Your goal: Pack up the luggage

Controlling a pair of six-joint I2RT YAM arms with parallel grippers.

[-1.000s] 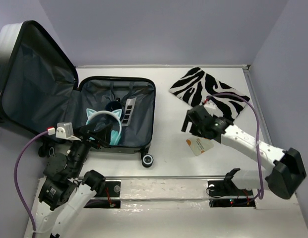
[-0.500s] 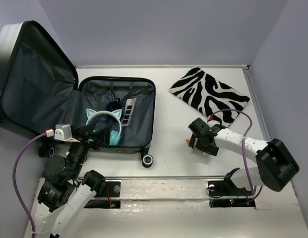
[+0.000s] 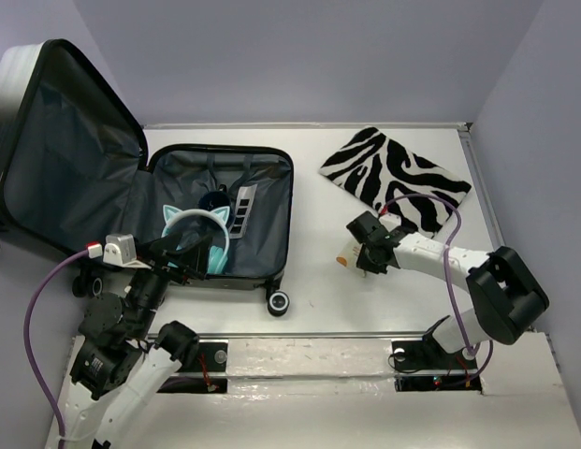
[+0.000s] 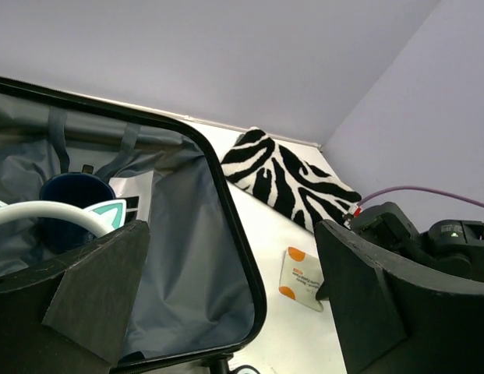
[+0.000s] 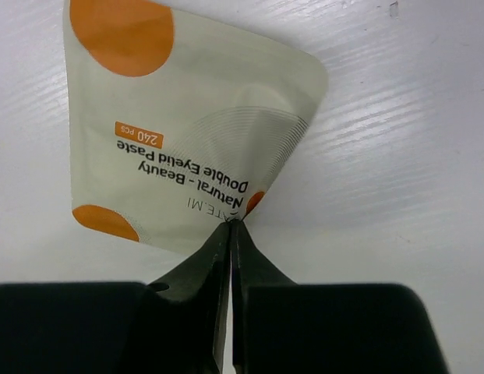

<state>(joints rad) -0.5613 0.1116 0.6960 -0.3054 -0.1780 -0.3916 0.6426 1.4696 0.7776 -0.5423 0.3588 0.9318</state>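
We have the right end effector [image 5: 231,234] pinching a packet [image 5: 179,132]; the left end effector [image 4: 232,234] gapes wide over the luggage [image 3: 267,201].
The right fingers [image 5: 196,273] press together on the packet's edge beside an orange-dotted corner. The packet sits over the white tabletop [image 3: 309,168], between the luggage and a zebra pouch [image 3: 393,173]; we cannot tell whether it is clear of the surface. The left one hangs with nothing between its fingers above the luggage's near edge. The luggage lies open at the tabletop's left, its lid propped up, with teal headphones [image 3: 195,224] and a dark mug [image 4: 70,199] on its grey lining.
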